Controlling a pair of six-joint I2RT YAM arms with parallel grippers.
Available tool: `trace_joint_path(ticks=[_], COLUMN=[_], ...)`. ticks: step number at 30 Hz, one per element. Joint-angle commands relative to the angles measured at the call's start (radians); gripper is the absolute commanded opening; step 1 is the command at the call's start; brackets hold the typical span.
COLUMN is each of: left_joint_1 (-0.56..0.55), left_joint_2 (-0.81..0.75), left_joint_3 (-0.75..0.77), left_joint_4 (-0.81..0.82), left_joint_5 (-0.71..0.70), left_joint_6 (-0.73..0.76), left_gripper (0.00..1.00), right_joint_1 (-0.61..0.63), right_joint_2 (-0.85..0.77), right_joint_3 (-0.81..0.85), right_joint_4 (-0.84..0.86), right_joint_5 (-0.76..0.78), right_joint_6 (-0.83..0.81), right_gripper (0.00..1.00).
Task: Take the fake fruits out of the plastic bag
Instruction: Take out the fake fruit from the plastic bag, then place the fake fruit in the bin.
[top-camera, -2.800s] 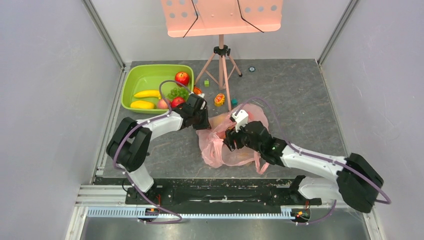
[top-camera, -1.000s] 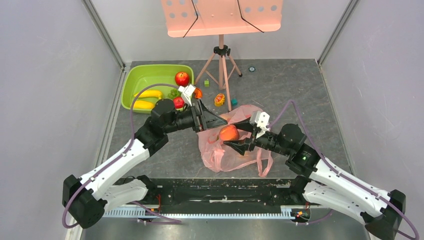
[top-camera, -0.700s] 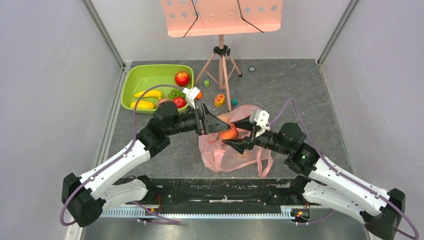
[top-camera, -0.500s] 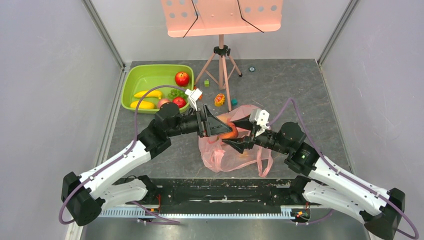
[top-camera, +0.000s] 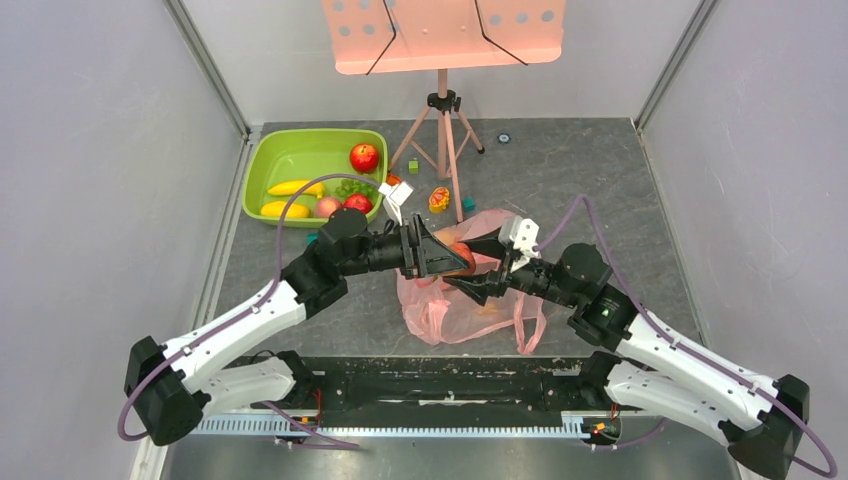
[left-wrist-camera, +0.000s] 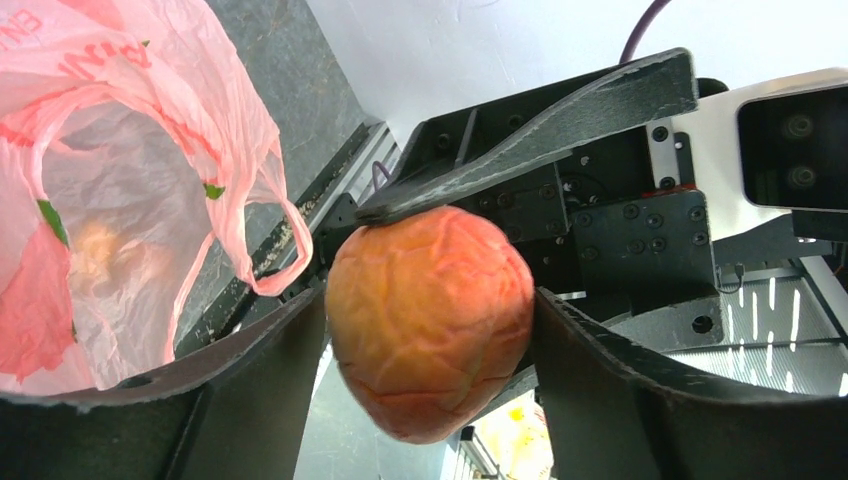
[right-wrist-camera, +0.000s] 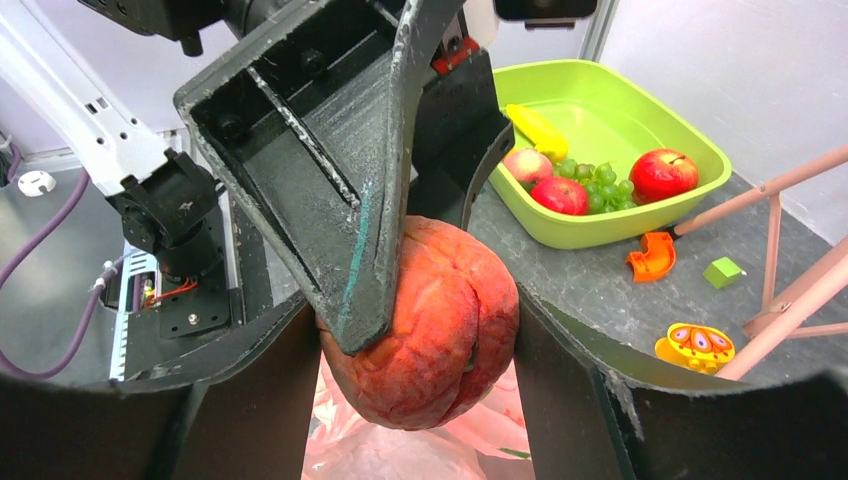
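Note:
An orange-red peach (top-camera: 462, 255) hangs in the air over the pink plastic bag (top-camera: 450, 305), gripped from both sides. My right gripper (top-camera: 455, 263) is shut on it, its fingers (right-wrist-camera: 250, 400) pressed to the peach (right-wrist-camera: 440, 330). My left gripper (top-camera: 465, 262) comes in crosswise, and its fingers (left-wrist-camera: 260, 370) lie against both flanks of the peach (left-wrist-camera: 430, 320). The bag (left-wrist-camera: 100, 200) lies crumpled on the table, with something pale orange showing through it. More fake fruits lie in the lime-green basin (top-camera: 290, 160): a red apple (top-camera: 364, 157), a banana (top-camera: 295, 187) and green grapes (top-camera: 283, 209).
A pink music stand on a tripod (top-camera: 443, 120) stands behind the bag. Small toys lie near its legs: an orange piece (top-camera: 395, 182), a yellow one (top-camera: 438, 199) and a green cube (top-camera: 413, 166). Grey walls close in left and right.
My left gripper has moved right to the peach held up by the right gripper, and its jaws have widened to go round it. The right arm has risen.

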Motion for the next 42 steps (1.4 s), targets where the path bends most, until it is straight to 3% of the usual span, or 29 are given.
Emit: trace_joint_path(ticks=[1,7,12,16,24,29,35,42], left_joint_1=[-0.007,-0.007,-0.001,0.044,0.313,0.482,0.657,0.752], left_joint_2=[0.007,0.017,0.035,0.058,0.103,0.184,0.387,0.706], left_joint_3=[0.000,0.006,0.053,0.125,0.183,0.299,0.424,0.674], left_joint_4=[0.063,0.070,-0.002,-0.135,-0.259,-0.438,-0.438,-0.474], left_joint_5=[-0.015,-0.016,-0.037,-0.071,-0.046,-0.221,-0.255,-0.253], left_joint_6=[-0.043,-0.053,0.003,0.085,0.181,0.323,0.348,0.366], left_gripper=[0.74,0.53,0.49,0.48,0.48,0.47,0.46,0.45], right_joint_1=[0.006,0.006,0.006,0.006,0.006,0.006,0.006,0.007], right_joint_2=[0.005,-0.003,-0.022,-0.057,-0.131,-0.151,-0.158,-0.149], right_joint_3=[0.042,0.036,0.032,0.022,-0.011,-0.032,-0.043,-0.073], right_joint_4=[0.041,0.038,0.017,-0.006,-0.071,-0.090,-0.122,-0.134], right_joint_5=[-0.010,-0.004,0.039,0.080,0.165,0.191,0.218,0.230], right_joint_6=[0.003,-0.001,-0.010,-0.026,-0.047,-0.044,-0.047,-0.059], right_gripper=[0.53,0.58,0.87,0.98,0.98,0.98,0.98,0.98])
